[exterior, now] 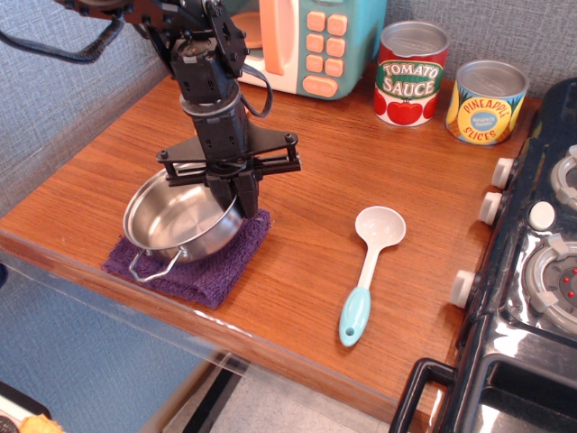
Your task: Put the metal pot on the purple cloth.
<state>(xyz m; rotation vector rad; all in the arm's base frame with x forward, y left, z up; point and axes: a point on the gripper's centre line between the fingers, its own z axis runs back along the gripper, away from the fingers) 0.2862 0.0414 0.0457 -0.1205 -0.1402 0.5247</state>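
The metal pot (176, 219), shallow and shiny with a wire loop handle at its near left, rests on the purple cloth (227, 264) near the table's front left edge. The pot covers most of the cloth. My gripper (239, 192) hangs from the black arm above and grips the pot's right rim, one finger inside and one outside. The fingers look closed on the rim.
A white spoon with a light blue handle (370, 262) lies right of the cloth. A tomato sauce can (411, 74) and a pineapple can (487, 101) stand at the back. A toy microwave (315, 41) is at the back left. A black stove (532, 271) lines the right side.
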